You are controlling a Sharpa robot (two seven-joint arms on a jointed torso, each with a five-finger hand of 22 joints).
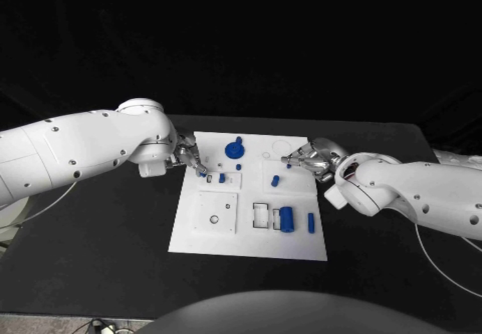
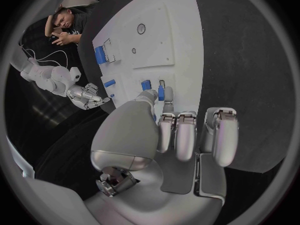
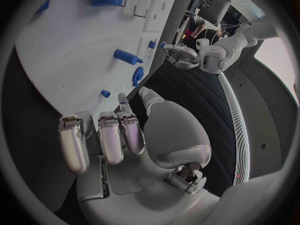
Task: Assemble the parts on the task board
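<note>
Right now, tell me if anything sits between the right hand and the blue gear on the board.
Only a small blue peg lies near the path on the task board; otherwise nothing visible separates the right hand from the blue gear.

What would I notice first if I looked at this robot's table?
Probably the bright white task board in the middle of the black table, dotted with small blue parts, like the gear near its far edge and the fat cylinder toward the near right. Then the two silver hands: the left hand and the right hand reach over the board's far end from either side.
</note>
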